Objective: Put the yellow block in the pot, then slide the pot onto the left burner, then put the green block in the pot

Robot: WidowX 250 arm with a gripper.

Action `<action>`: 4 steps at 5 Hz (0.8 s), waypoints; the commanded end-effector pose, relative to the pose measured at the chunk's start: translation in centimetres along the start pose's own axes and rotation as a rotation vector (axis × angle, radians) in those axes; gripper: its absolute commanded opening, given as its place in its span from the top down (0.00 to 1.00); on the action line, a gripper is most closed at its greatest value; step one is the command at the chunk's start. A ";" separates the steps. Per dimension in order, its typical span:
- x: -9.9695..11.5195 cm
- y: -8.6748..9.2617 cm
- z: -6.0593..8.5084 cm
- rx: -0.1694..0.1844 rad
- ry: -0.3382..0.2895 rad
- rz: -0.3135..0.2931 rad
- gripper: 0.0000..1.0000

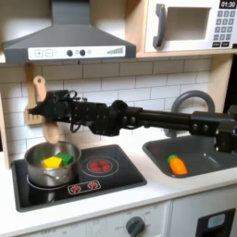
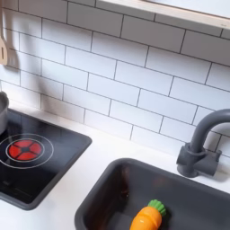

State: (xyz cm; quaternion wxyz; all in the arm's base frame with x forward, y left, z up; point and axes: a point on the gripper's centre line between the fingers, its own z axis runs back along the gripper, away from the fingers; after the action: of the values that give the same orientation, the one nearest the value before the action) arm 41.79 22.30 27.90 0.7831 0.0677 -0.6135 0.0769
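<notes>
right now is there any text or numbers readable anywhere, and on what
"01:30" or close to it, blurred: the clock display atop the microwave in the first exterior view.
Microwave keypad: button marks too small to read.
Range hood controls: no readable text.
Stovetop front red symbols: icons, not legible.

Pot (image 2: pixel 2 115) cut by second exterior view's left edge; jaws' state indiscernible.

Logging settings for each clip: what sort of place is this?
A toy play kitchen, most likely: a printed black stovetop with red burner rings, a sink holding an orange toy carrot, and a microwave overhead.
</notes>
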 end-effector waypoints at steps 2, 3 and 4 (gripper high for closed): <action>0.2 1.0 -1.2 0.112 -0.074 0.021 1.00; -0.9 0.3 -1.7 0.094 -0.041 -0.017 1.00; -1.2 0.8 -2.0 0.110 -0.051 -0.043 1.00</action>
State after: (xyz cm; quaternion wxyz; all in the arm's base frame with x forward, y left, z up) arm 43.44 23.17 26.51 0.7632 0.1261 -0.6280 0.0857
